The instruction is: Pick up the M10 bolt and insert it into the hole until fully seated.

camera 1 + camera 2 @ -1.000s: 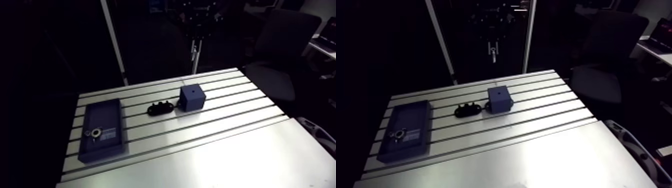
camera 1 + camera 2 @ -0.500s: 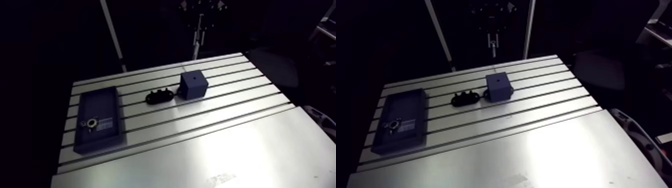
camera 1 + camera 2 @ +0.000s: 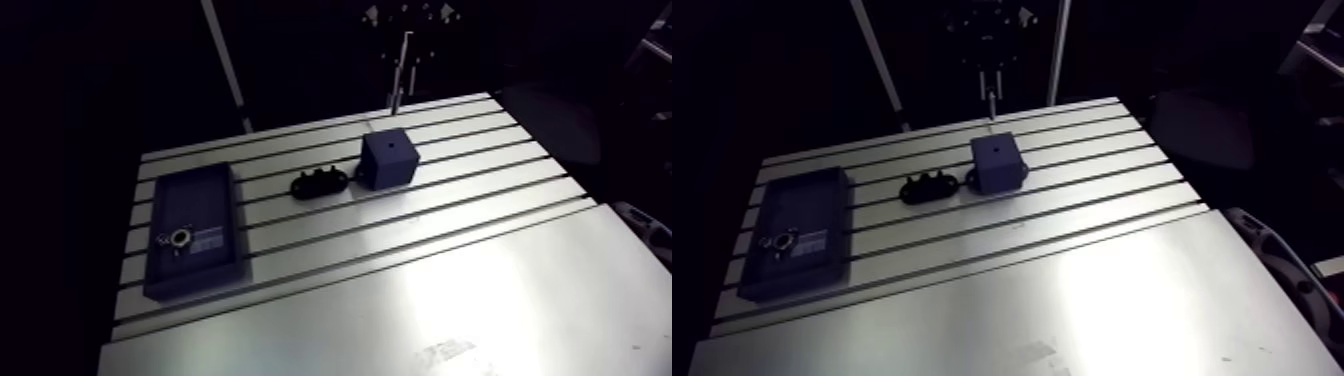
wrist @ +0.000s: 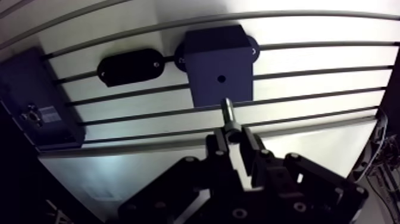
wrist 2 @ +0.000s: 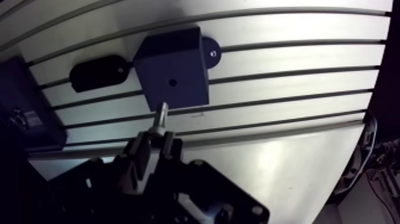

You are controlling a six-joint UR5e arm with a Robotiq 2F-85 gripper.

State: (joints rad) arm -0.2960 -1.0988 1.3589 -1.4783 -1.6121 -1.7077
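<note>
So, the M10 bolt [image 4: 228, 113] is pinched in the gripper [image 4: 235, 140]. The two fingers [image 4: 218, 146] are clamped on its head end, and the shank is left sticking out ahead of the fingertips. In the wrist view the bolt's tip is seen over the near edge of the blue block [image 4: 217, 56], just short of the hole [image 4: 221, 78] in the block's top face. Nothing has been pushed into that hole, which is seen as a small dark dot with the bolt clear of it. How high the bolt is held above the block can't be told from the wrist view. In the arm view it is seen hanging up in the air behind the block, over the far edge of the table.

The block is sat on the slotted aluminium table [image 3: 480, 300], roughly mid-table toward the far side. A black oval piece [image 3: 319, 183] is laid just beside it. Well apart from both, near the table's side edge, a dark blue tray [image 3: 195, 205] is laid flat, with a small shiny metal part [image 3: 178, 238] and a pale label seen in it.
</note>
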